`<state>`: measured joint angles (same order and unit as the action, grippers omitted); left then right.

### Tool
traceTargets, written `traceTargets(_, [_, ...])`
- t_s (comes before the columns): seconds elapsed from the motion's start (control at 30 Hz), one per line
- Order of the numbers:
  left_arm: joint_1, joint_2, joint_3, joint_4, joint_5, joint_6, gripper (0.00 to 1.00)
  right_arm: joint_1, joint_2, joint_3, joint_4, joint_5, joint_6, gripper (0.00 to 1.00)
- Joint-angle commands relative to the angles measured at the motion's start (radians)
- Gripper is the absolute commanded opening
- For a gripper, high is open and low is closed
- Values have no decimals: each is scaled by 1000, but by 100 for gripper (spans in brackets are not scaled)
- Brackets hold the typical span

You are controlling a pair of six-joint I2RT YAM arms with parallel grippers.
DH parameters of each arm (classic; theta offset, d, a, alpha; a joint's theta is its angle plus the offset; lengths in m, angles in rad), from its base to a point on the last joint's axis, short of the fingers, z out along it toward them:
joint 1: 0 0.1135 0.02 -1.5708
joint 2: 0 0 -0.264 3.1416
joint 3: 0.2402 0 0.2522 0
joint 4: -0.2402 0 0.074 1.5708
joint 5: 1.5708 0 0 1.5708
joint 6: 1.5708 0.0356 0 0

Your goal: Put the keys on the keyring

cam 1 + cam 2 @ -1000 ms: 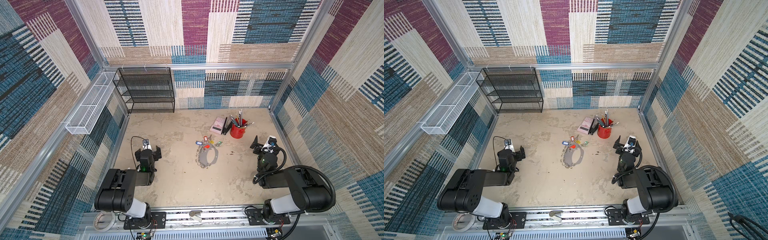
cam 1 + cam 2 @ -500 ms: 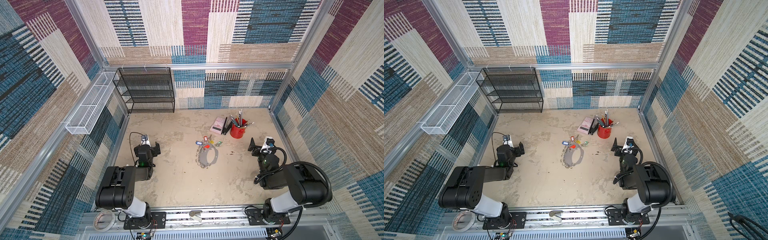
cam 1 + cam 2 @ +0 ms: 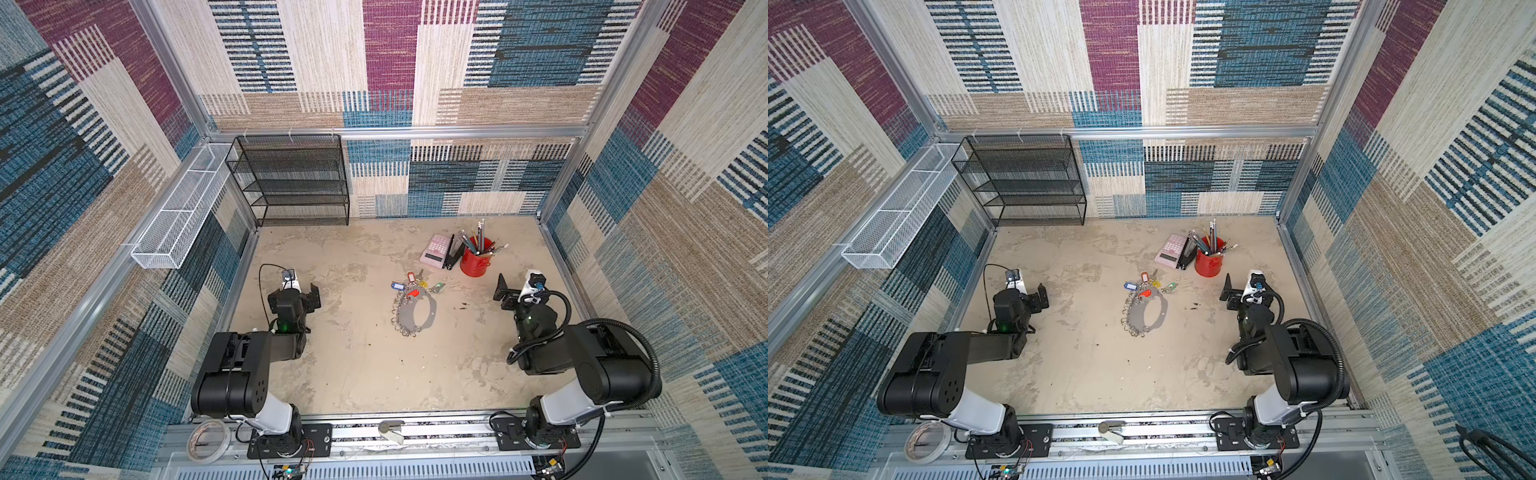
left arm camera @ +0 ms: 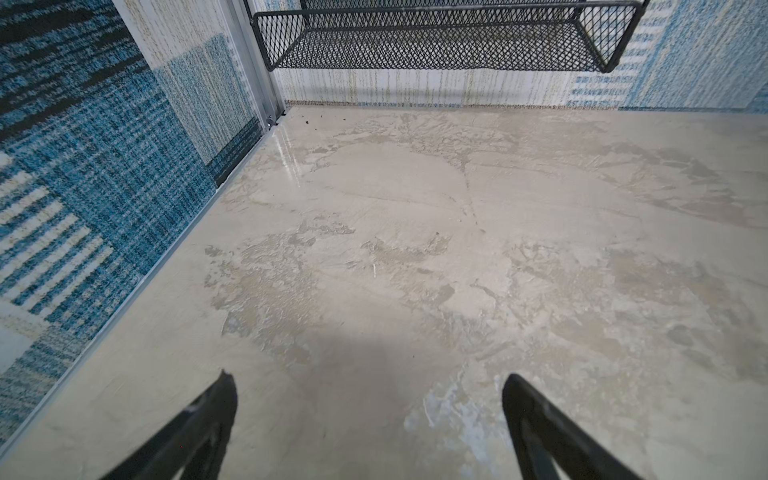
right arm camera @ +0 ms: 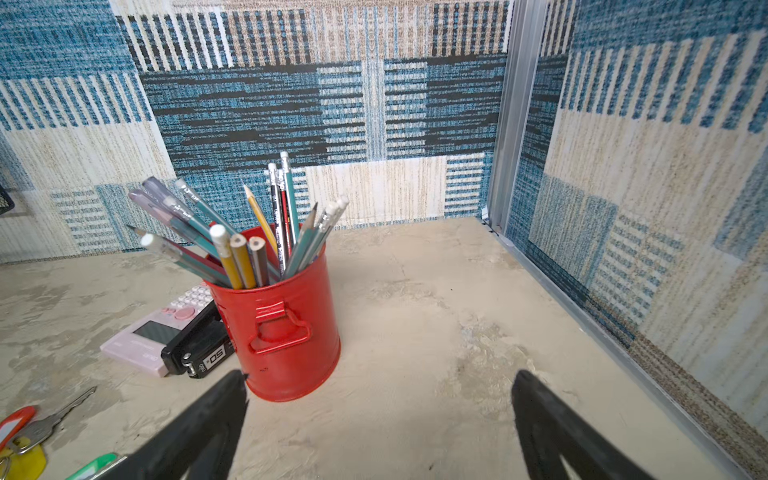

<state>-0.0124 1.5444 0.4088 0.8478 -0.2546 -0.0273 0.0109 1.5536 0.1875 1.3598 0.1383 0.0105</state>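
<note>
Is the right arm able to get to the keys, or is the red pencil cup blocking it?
Probably yes. The right gripper hangs open near the red pencil cup, which stands farther back, not between. Only bare table lies between it and the keys.

A mottled beige tabletop (image 3: 365,374) is carrying the grey keyring (image 3: 415,318) near its middle, with the tagged keys (image 3: 411,286) lying bunched at the ring's twelve o'clock. At one o'clock from the ring, a red pencil tin (image 3: 475,262) is standing. A black stapler (image 3: 453,259) and a pink calculator (image 3: 435,251) are lying at the tin's nine o'clock.
</note>
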Motion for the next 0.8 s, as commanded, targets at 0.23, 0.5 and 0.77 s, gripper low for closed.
traceTargets(0.23, [-15,-5,-9,29,-6,7,100,24,-1,-14,41,-58,-54,100])
traceTargets(0.5, [-15,-5,-7,24,-3,8,100,23,-1,-14,40,-58,-53,100])
traceTargets(0.77, [-14,-4,-5,18,3,8,100,23,-1,-13,40,-58,-53,100])
